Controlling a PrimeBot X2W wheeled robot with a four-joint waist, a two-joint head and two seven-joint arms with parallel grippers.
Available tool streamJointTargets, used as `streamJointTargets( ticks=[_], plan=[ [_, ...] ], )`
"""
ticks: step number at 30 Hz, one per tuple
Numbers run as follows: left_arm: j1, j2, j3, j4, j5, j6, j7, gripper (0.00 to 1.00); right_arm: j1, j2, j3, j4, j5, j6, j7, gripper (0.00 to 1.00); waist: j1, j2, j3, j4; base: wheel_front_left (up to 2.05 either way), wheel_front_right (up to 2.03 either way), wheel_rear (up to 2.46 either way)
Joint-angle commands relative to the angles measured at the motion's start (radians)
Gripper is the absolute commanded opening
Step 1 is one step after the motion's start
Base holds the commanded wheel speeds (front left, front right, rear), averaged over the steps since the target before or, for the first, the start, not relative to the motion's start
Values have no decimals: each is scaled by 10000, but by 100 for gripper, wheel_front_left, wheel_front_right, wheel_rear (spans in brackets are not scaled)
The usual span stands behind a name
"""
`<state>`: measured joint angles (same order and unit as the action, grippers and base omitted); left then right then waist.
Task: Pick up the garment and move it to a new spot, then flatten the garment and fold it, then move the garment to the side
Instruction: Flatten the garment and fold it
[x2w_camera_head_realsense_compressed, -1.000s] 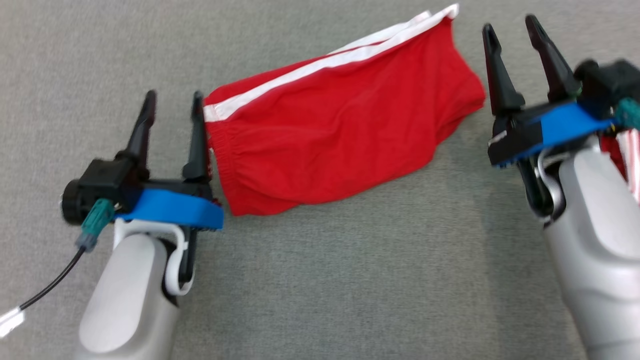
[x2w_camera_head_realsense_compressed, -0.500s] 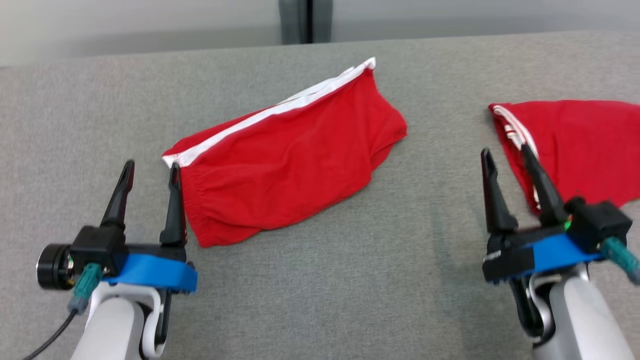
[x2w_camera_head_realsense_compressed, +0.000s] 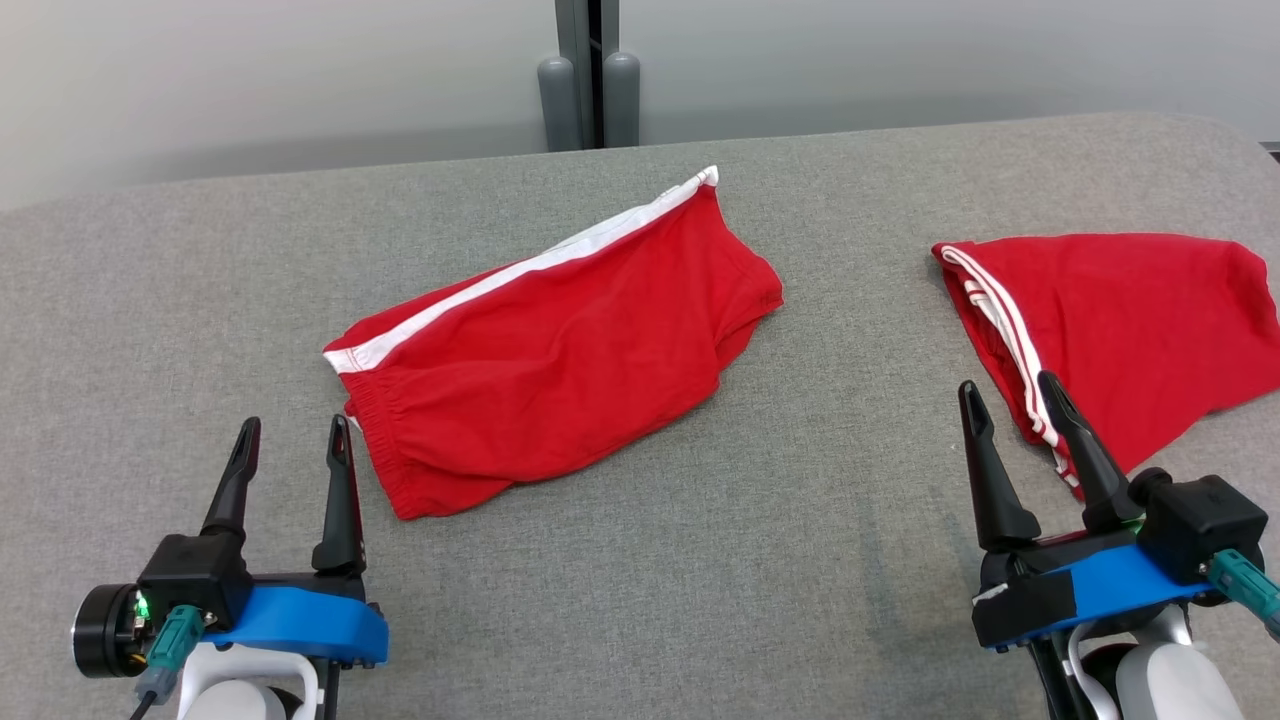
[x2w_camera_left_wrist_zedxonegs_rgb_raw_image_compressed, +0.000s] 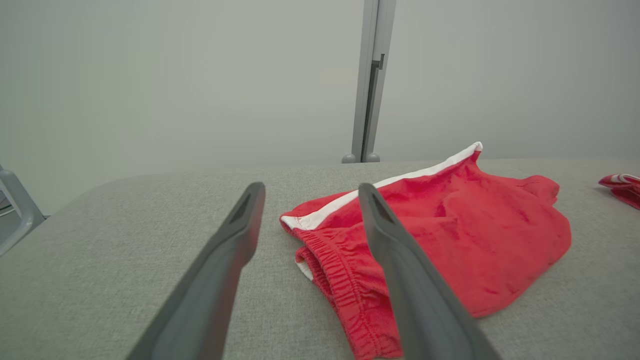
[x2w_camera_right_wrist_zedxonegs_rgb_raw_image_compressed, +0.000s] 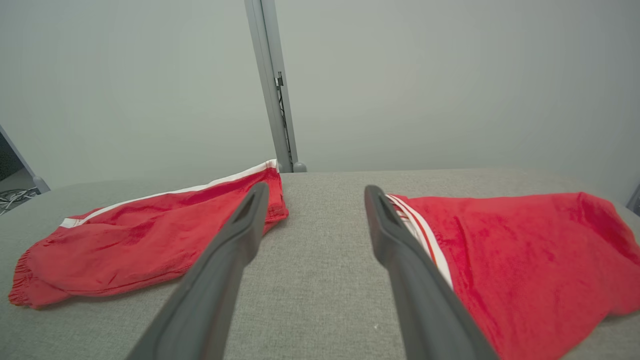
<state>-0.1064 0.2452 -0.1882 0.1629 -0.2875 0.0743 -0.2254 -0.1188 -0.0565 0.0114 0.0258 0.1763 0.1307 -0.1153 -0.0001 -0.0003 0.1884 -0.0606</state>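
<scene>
1. From the head view, the garment (x2w_camera_head_realsense_compressed: 560, 350), red shorts with a white side stripe (x2w_camera_head_realsense_compressed: 520, 272), lies folded and slanted near the middle of the grey cloth-covered surface (x2w_camera_head_realsense_compressed: 700, 560). Its waistband end is at the near left and its leg end at the far right.
2. The left pincer (x2w_camera_head_realsense_compressed: 294, 425) stands at the lower left, spread and empty. Its inner finger is just beside the waistband corner; I cannot tell whether it touches.
3. The right pincer (x2w_camera_head_realsense_compressed: 1006, 385) stands at the lower right, also spread with nothing between its fingers. Its outer finger crosses in front of the striped edge of a second red garment (x2w_camera_head_realsense_compressed: 1120, 320), which lies toward the right end of the surface, well apart from the first.
4. The left wrist view, low along the surface, adds detail that the overhead angle flattens. It shows the gathered elastic waistband (x2w_camera_left_wrist_zedxonegs_rgb_raw_image_compressed: 345, 285), the stacked layers at that end, and a pale metal frame piece (x2w_camera_left_wrist_zedxonegs_rgb_raw_image_compressed: 15, 205) past the surface's left edge.
5. The right wrist view sets both garments side by side, one on each side of its fingers, with a bare strip of surface between them.
6. Both wrist views show the grey post (x2w_camera_right_wrist_zedxonegs_rgb_raw_image_compressed: 272, 85) rising tall against the pale wall (x2w_camera_right_wrist_zedxonegs_rgb_raw_image_compressed: 450, 75). The head view shows its rounded feet just behind the far edge.
</scene>
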Motion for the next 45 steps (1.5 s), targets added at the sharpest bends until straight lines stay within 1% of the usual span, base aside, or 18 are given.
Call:
streamJointTargets(
  ticks=[1, 7, 9, 10, 15, 18, 23, 28, 29, 30, 31, 33, 34, 35, 36, 40, 45],
  plan=[
    [44, 44, 8, -80, -18, 57, 5, 100, 149, 29, -38, -99, -54, 3, 63, 100, 1, 3, 5, 15, 0, 0, 0],
    [22, 151, 37, -210, -79, 115, 69, 100, 247, 53, -121, -254, 1, 3, 145, 100, 1, 3, 49, -14, 0, 0, 0],
    [-238, 171, -26, -345, -14, 132, 80, 100, -55, 54, -186, -192, 37, 3, 258, 100, 1, 3, 301, 94, 0, 0, 0],
    [-538, 151, -87, -483, 47, 88, 36, 100, -560, -56, -250, -4, 1, 3, 371, 100, 1, 3, 699, 312, 0, 0, 0],
    [-1332, -26, -307, -683, 171, 0, -99, 100, -1745, -321, -220, 623, 94, 3, 590, 100, 1, 3, 1746, 879, 0, 0, 0],
    [-1854, -218, -479, -664, 284, -98, -214, 100, -2702, -573, 12, 1285, 134, 3, 753, 100, 1, 3, 2304, 1240, 0, 0, 0],
    [-2404, -528, -722, -470, 414, -226, -339, 100, -4298, -849, 518, 3087, 286, 3, 1029, 100, 1, 3, 2742, 1668, 0, 0, 0],
    [-2619, -761, -769, -243, 443, -359, -399, 100, -5670, -969, 861, 5110, 504, 1, 1477, 100, 1, 3, 2819, 1827, 0, 0, 0],
    [-2619, -761, -769, -243, 443, -359, -399, 100, -5670, -969, 861, 5110, 504, 1, 1477, 100, 1, 3, 2819, 1827, 0, 0, 0],
    [-2676, -803, -752, -185, 456, -387, -403, 100, -6006, -983, 870, 5894, 527, 1, 1789, 100, 1, 3, 2808, 1862, 0, 0, 0],
    [-2676, -803, -752, -185, 456, -387, -403, 100, -6006, -983, 870, 5894, 527, 1, 1789, 100, 1, 3, 2808, 1862, 0, 0, 0],
    [-2720, -848, -723, -185, 508, -450, -408, 100, -6313, -865, 1003, 6443, 758, 1, 2004, 100, 1, 3, 2796, 1898, 0, 0, 0],
    [-2707, -862, -699, -192, 530, -473, -408, 100, -6382, -847, 1070, 6661, 845, 3, 2071, 52, 1, 3, 2783, 1904, 0, 0, 0],
    [-2682, -884, -679, -205, 543, -472, -409, 100, -6459, -824, 1130, 6788, 949, 3, 2050, 33, 1, 3, 2770, 1904, 0, 0, 0],
    [-2653, -906, -659, -211, 588, -479, -410, 100, -6509, -806, 1196, 6889, 1054, 3, 1994, 0, 1, 3, 2751, 1901, 0, 0, 0],
    [-2388, -935, -555, -214, 693, -502, -403, 100, -6313, -745, 1414, 6929, 1426, 3, 1416, 0, 1, 3, 2530, 1762, 0, 0, 0],
    [-2031, -884, -385, -165, 733, -552, -405, 100, -5353, -472, 1506, 6582, 1850, 1, 511, 0, 1, 3, 2092, 1399, 0, 0, 0]
  ],
)
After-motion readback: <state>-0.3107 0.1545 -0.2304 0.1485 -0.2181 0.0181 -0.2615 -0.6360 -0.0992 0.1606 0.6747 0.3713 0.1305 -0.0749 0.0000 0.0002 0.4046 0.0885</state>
